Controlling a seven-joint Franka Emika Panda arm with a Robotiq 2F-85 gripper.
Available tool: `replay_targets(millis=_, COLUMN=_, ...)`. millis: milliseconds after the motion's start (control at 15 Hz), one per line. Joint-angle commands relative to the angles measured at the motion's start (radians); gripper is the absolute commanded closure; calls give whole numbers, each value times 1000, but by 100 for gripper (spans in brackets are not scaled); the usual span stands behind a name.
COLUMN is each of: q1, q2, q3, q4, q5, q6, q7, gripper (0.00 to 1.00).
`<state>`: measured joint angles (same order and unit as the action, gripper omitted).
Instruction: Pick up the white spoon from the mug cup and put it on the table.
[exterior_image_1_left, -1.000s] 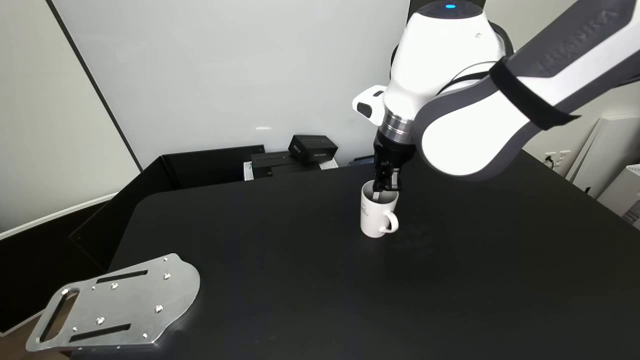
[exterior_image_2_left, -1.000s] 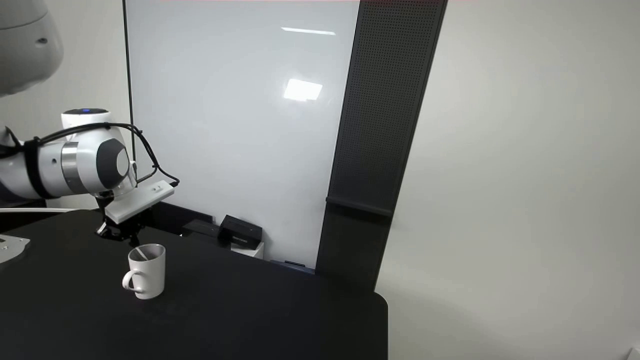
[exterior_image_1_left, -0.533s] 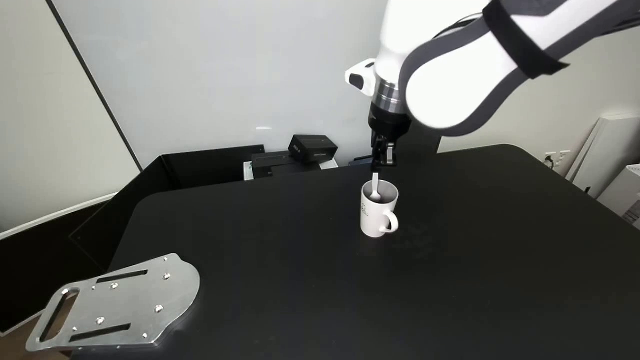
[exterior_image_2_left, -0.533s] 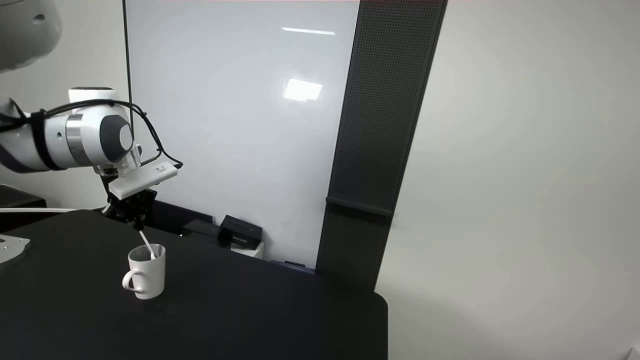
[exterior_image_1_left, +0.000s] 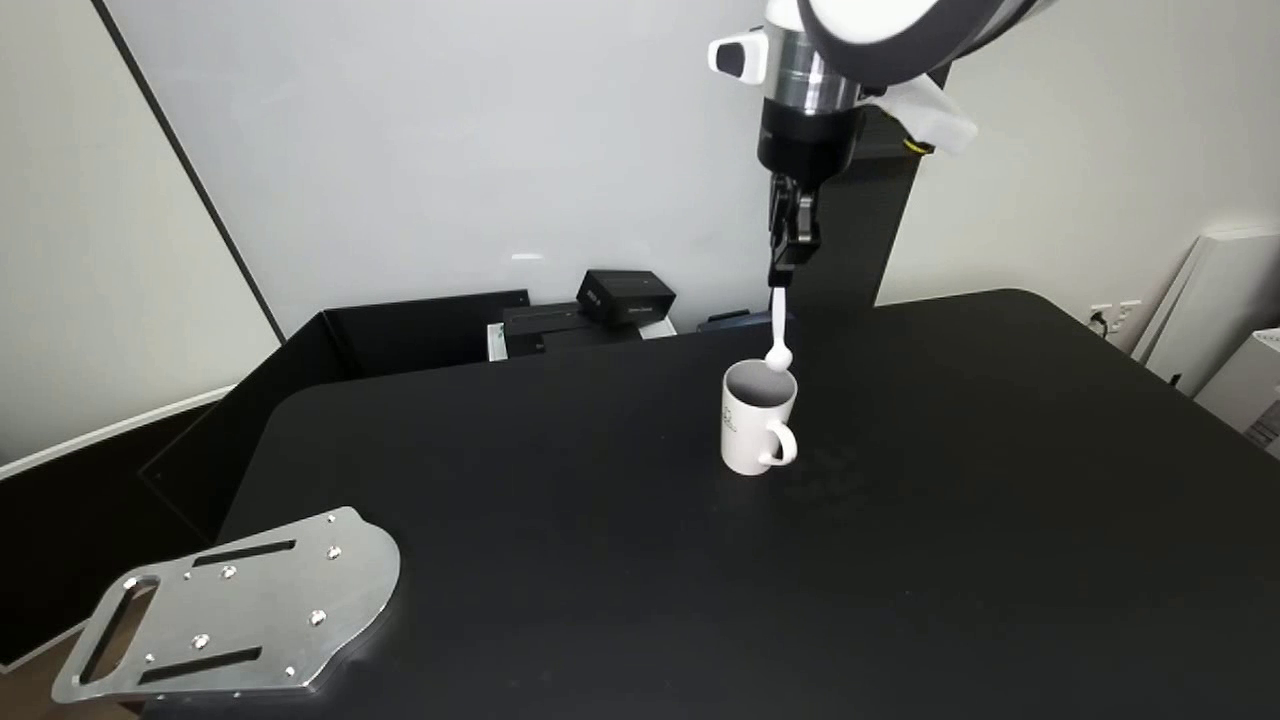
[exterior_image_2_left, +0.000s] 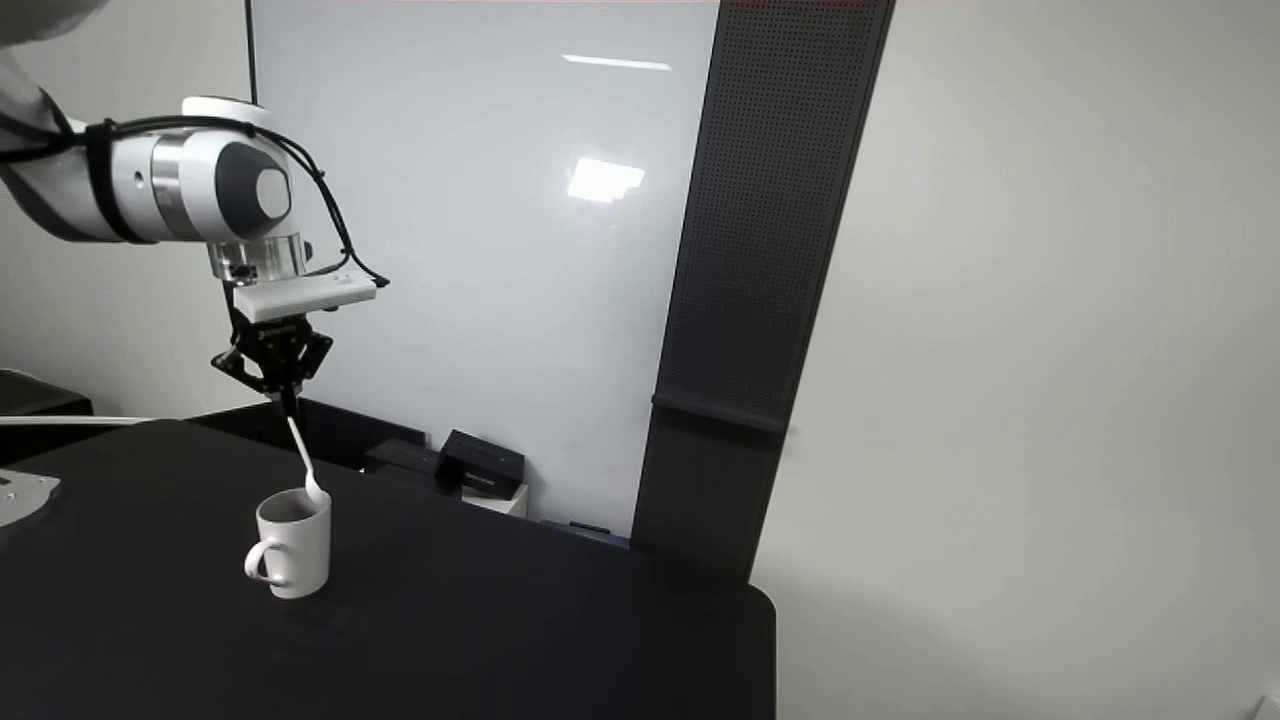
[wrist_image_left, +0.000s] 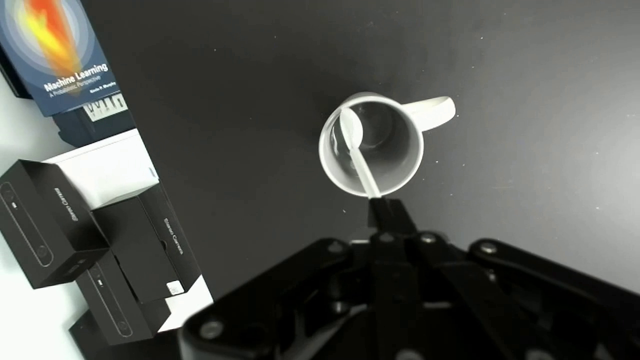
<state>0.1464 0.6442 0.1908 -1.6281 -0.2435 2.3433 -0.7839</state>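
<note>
My gripper (exterior_image_1_left: 780, 278) is shut on the handle end of the white spoon (exterior_image_1_left: 778, 325). The spoon hangs bowl-down, nearly upright. The gripper (exterior_image_2_left: 289, 405) and the spoon (exterior_image_2_left: 303, 455) also show in an exterior view. In both exterior views the bowl overlaps the rim of the white mug cup (exterior_image_1_left: 752, 430); I cannot tell whether it touches. The mug (exterior_image_2_left: 300, 550) stands upright on the black table (exterior_image_1_left: 600, 560). In the wrist view the spoon (wrist_image_left: 364, 170) runs from the fingertips (wrist_image_left: 390, 210) across the opening of the mug (wrist_image_left: 392, 145). The handle's top end is hidden between the fingers.
A grey metal plate with slots (exterior_image_1_left: 250, 600) lies at the table's near corner. Black boxes (exterior_image_1_left: 628, 297) stand beyond the table's back edge, before a white wall panel (exterior_image_1_left: 450, 150). A blue book (wrist_image_left: 65, 55) shows beside the table edge in the wrist view.
My gripper has risen with the spoon in it. The spoon's bowl, deep in the mug a second ago, is now at about rim height. The mug has not moved.
</note>
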Motion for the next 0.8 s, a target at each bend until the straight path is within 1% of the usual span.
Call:
replay_targets(millis=0, q1=-27, q2=-32, q3=10, q4=42, q5=39, q6=-79, q7=-23, gripper=100)
replay_targets(millis=267, q1=-48, q2=-56, q3=5, q4=41, q5=60, q6=-103, q7=-41, gripper=100)
replay_targets(millis=467, q1=-67, q2=-67, q3=-1, q4=-4, q5=63, q6=-84, q7=-65, gripper=100)
replay_targets(millis=533, q1=-71, q2=-70, q3=-5, q4=-25, q5=57, q6=-70, q7=-70, gripper=100)
replay_targets(millis=733, q1=-84, q2=-84, q3=-22, q4=-113, q5=22, q6=20, q7=-95, gripper=100)
